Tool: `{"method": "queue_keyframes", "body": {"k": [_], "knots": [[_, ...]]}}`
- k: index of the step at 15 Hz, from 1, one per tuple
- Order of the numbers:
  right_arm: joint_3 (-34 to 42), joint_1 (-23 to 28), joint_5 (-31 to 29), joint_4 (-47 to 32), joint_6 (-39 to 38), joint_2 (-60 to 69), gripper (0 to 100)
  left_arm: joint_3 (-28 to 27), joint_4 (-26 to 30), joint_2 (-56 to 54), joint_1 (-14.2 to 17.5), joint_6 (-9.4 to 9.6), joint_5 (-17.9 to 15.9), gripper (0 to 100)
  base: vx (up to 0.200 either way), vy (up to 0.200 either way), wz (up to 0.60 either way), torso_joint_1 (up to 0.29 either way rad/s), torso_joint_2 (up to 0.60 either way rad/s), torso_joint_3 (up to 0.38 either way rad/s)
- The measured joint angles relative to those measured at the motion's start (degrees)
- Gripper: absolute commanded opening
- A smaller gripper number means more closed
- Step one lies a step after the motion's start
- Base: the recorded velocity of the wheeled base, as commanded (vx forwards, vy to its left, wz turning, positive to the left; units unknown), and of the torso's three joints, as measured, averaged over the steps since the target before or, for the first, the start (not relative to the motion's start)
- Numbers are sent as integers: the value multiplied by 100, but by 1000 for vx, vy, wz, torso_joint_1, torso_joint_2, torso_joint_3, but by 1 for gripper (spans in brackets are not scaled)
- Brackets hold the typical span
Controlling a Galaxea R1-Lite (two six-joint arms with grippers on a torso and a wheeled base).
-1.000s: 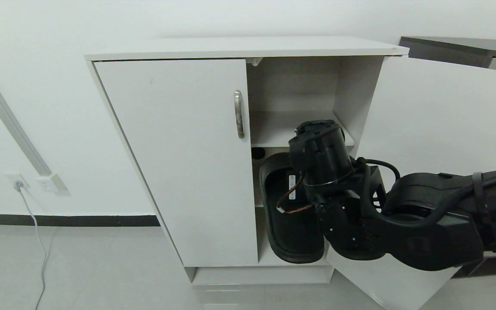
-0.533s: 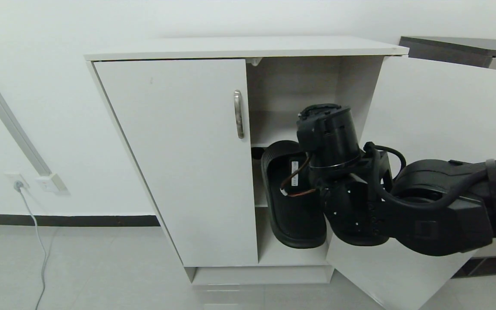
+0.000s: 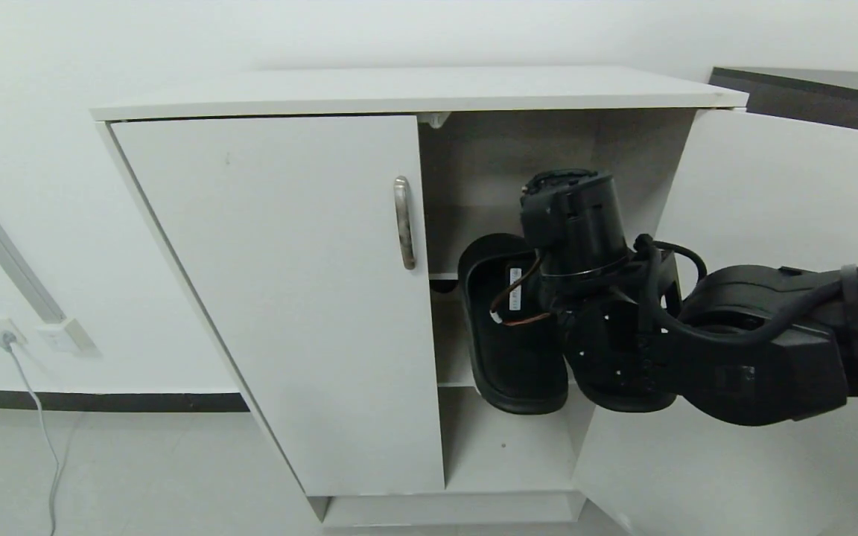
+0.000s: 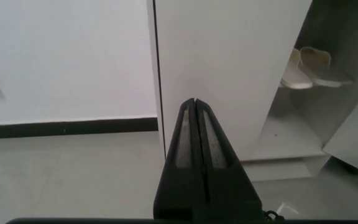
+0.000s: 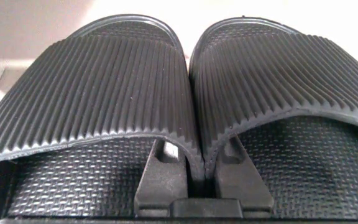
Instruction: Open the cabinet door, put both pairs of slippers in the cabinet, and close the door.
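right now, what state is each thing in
left door: shut
right door: swung open
black slippers: gripped as a pair, held on edge at the cabinet opening, not set down
light slippers: lying side by side on a shelf inside the cabinet
right pincer: shut on the black slippers' straps
left pincer: shut, empty

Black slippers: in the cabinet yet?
Not shelved: right gripper holds black rubber slippers upright at the white cabinet's open doorway.
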State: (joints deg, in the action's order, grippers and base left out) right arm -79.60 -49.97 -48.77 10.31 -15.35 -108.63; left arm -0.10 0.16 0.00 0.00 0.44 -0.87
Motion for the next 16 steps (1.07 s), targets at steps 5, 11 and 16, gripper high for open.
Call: {"method": "queue_keyframes", "body": {"k": [5,11,16], "knots": [[-60,88,44,95,0,-124,0,0,-2,0,0,-1,7,0,120,0,0,1,1,0],[-567,419,608,30,88,-366,0,0,-6,0,0,-9,16,0,0,0,0,0,0,0],[-1342,660,677,-451,101,-695,0,0,-6,0,0,-4,24,0,0,0,0,0,0,0]]}}
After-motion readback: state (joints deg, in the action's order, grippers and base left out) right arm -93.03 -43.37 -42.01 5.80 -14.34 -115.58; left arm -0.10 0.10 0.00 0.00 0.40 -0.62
